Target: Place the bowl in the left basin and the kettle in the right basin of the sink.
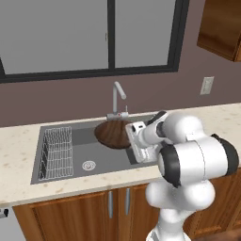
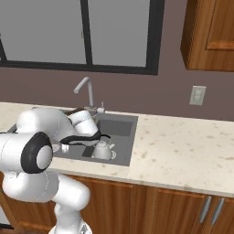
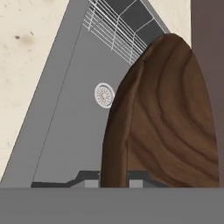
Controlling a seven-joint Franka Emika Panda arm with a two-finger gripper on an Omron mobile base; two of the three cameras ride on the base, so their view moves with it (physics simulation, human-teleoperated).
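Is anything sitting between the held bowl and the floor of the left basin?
Nothing visible does. The gripper holds the bowl over the left basin; the wire rack sits off at the basin's far-left end, and the kettle is already in the right basin.

No text, label, brand, number or sign can be read anywhere in these pictures.
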